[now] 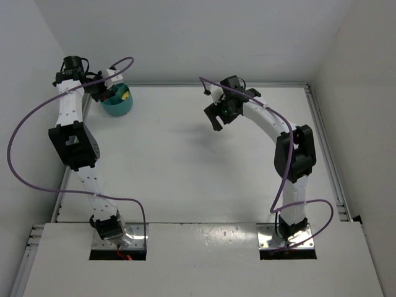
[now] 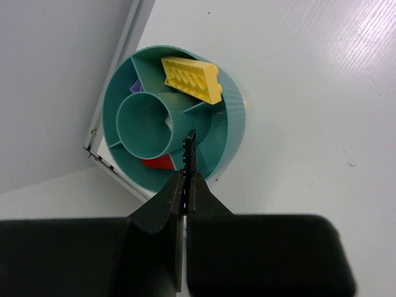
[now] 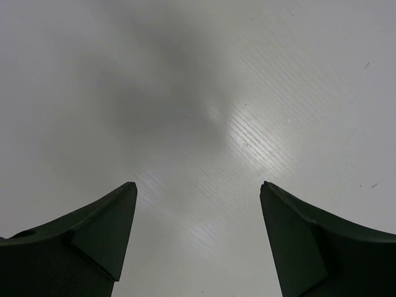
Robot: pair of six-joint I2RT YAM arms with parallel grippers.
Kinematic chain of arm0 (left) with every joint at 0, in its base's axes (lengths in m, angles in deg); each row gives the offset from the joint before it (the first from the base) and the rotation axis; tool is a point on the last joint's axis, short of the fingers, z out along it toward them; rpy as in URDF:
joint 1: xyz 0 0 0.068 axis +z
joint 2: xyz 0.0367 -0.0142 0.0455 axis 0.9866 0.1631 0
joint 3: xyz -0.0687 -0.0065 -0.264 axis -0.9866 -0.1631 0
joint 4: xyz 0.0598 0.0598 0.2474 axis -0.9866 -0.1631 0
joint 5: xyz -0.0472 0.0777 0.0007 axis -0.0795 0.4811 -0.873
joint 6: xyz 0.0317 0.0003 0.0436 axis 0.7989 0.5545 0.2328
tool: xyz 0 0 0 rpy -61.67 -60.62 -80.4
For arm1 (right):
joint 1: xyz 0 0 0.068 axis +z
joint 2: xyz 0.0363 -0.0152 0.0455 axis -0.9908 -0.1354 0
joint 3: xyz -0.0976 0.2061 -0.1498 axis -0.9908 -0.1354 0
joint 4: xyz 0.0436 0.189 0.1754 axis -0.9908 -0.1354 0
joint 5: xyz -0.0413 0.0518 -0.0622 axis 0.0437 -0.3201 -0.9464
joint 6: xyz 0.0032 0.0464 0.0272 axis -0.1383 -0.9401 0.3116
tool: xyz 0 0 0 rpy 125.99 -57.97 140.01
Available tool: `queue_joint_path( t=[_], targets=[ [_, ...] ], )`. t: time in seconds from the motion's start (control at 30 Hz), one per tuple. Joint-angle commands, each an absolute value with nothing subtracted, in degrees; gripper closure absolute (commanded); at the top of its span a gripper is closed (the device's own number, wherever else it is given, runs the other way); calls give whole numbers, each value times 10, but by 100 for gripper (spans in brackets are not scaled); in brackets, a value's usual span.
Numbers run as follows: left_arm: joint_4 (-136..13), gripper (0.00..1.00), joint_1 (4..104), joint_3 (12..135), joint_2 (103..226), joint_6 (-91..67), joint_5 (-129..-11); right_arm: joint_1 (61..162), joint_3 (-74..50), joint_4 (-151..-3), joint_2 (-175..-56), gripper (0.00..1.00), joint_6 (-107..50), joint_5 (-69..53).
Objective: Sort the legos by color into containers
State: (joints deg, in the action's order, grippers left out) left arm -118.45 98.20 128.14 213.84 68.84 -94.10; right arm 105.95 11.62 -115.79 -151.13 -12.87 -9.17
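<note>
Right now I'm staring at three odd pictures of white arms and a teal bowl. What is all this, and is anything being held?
These are two robot arms bolted to a white table. One camera looks down from above; one rides on each wrist. The left gripper is shut on a thin black lego, above the teal bowl at the table's far left corner. Its compartments hold a yellow lego, a red lego and a purple lego. The right gripper hangs open over bare table, holding nothing.
</note>
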Motion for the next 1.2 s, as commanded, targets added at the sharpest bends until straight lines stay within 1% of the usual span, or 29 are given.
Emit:
queue_joint_path(
  t=[0.0, 0.57, 0.7, 0.87, 0.9, 0.97, 1.0, 1.1, 1.13, 1.17],
  targets=[
    [-1177, 98, 988, 1280, 2144, 712, -970, 1061, 126, -1151, -1515, 19, -125, -100],
    [-1129, 98, 988, 1280, 2190, 718, -953, 1061, 126, -1151, -1520, 19, -119, -110],
    [-1124, 94, 988, 1286, 2202, 712, -948, 1061, 131, -1151, -1520, 19, -119, -115],
    [-1117, 82, 983, 1291, 2202, 704, -943, 1061, 136, -1151, -1525, 18, -119, -121],
    [-1117, 77, 983, 1291, 2202, 704, -943, 1061, 136, -1151, -1525, 14, -119, -127],
    [-1117, 71, 983, 1291, 2202, 698, -943, 1061, 136, -1151, -1530, 9, -119, -127],
    [-1117, 65, 983, 1291, 2202, 698, -943, 1061, 136, -1151, -1531, 7, -119, -127],
    [-1117, 55, 983, 1291, 2197, 679, -943, 1061, 136, -1151, -1531, 5, -119, -127],
    [-1117, 44, 983, 1291, 2189, 679, -950, 1061, 136, -1151, -1531, 5, -119, -127],
    [-1111, 39, 983, 1291, 2183, 670, -951, 1061, 136, -1151, -1531, 5, -119, -127]
  ],
)
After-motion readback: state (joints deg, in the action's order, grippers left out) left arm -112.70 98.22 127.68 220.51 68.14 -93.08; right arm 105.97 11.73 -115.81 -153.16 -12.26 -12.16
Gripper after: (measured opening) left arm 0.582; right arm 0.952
